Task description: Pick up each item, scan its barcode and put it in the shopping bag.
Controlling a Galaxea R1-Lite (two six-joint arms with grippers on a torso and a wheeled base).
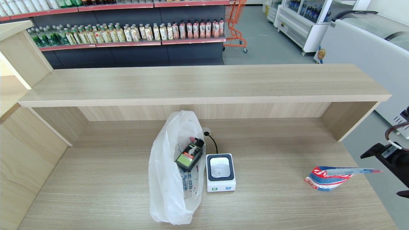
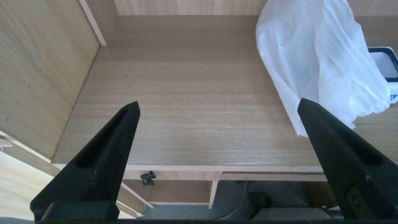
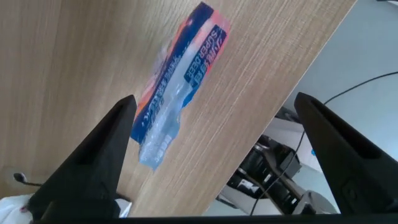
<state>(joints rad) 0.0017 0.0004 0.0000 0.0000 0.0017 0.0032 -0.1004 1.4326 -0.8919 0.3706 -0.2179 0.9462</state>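
Packet (image 1: 335, 177) lay flat, well to the right of the scanner (image 1: 220, 172); shopping bag (image 1: 172, 172) sat just beside the scanner's left. Your right gripper (image 3: 216, 99) hung spread above the packet. You probably needed to centre over it and close across its narrow width.

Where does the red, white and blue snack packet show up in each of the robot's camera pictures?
Head view: the packet lies on the counter, far right, by its right edge.
Left wrist view: not in it.
Right wrist view: the packet lies on the counter, close to its edge.
Shared landmark: the wood-grain counter, seen in all three views.
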